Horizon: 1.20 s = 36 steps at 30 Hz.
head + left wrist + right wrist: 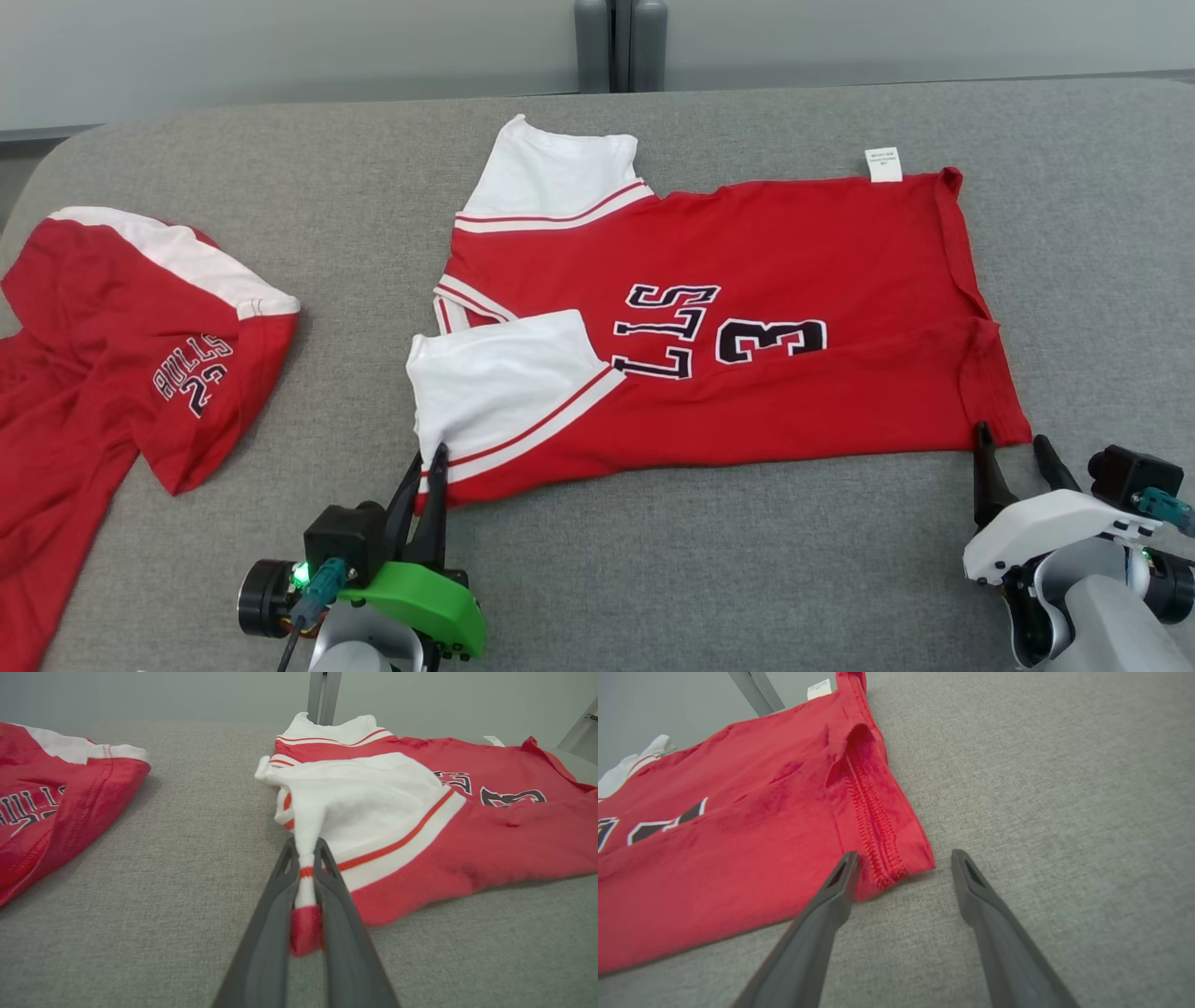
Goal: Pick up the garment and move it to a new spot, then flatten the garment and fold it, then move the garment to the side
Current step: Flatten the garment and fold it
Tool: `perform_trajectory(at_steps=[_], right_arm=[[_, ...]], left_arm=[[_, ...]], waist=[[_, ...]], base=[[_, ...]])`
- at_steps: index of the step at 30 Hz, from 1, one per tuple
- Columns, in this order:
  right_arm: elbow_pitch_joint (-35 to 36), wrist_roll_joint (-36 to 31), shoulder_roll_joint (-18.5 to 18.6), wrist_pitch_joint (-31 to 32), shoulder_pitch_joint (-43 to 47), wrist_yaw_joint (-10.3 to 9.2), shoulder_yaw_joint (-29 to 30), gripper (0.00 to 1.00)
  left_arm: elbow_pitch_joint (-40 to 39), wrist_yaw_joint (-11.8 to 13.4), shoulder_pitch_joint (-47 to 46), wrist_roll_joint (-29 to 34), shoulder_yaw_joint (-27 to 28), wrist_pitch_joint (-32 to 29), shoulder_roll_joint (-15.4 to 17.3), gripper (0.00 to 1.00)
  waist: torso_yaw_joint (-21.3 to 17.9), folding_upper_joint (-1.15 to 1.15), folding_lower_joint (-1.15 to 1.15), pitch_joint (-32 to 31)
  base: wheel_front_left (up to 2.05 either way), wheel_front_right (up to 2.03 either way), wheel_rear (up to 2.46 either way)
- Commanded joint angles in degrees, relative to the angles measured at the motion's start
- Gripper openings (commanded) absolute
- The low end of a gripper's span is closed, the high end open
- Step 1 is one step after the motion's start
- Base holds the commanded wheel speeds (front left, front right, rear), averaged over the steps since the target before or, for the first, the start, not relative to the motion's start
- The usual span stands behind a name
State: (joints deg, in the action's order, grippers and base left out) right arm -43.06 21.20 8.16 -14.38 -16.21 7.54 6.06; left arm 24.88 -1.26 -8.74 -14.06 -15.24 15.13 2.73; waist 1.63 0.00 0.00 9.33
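Note:
A red jersey [794,280] with white sleeves and dark lettering lies spread on the grey surface [653,579], partly folded, its near white sleeve [495,383] laid over the body. My left gripper [425,457] is shut on the jersey's near left corner; the left wrist view shows red and white cloth [306,896] pinched between its fingers. My right gripper [1008,443] is open at the jersey's near right hem corner [896,858], which lies just ahead of and between the two fingers [840,882] in the right wrist view.
A second red and white garment [121,364] lies crumpled at the left edge of the surface. A grey post [621,42] stands behind the far edge. Bare grey surface lies in front of and to the right of the jersey.

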Motion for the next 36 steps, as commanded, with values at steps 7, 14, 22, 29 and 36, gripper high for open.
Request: perform_trajectory(at_steps=[7, 14, 22, 29, 36], right_arm=[[-4.1, 1.7, 0.7, -0.7, -2.3, -0.1, -1.4, 1.0], [-5.0, -1.6, 2.6, -0.8, -2.3, -0.1, -2.4, 0.0], [1.7, -9.9, 3.0, -0.8, 4.6, -0.11, 0.2, 0.0], [6.3, -16.6, 2.0, -0.3, 8.9, -0.13, 2.3, 0.0], [8.6, -16.3, -0.6, 2.2, 11.7, -0.12, 3.2, 0.0]], left_arm=[[0.3, 0.5, 0.4, 1.7, -0.9, 0.0, 0.3, 0.0], [1.3, 0.3, 1.6, 2.3, -0.7, 0.0, 0.3, 0.0], [3.0, -0.3, 5.4, 2.9, 0.4, 0.0, 0.3, 0.0], [2.8, -0.2, 6.5, 3.1, 1.7, 0.0, 0.3, 0.0], [3.1, -0.3, 6.8, 3.5, 1.4, 0.0, 0.3, 0.0]], waist=[[0.5, 0.0, 0.0, -0.1], [0.1, 0.0, 0.0, -1.8], [-0.6, 0.0, 0.0, -4.7], [-1.6, 0.0, 0.0, -5.2], [-2.2, 0.0, 0.0, -5.2]], base=[[0.0, 0.0, 0.0], [0.0, 0.0, 0.0], [0.0, 0.0, 0.0], [0.0, 0.0, 0.0], [0.0, 0.0, 0.0]])
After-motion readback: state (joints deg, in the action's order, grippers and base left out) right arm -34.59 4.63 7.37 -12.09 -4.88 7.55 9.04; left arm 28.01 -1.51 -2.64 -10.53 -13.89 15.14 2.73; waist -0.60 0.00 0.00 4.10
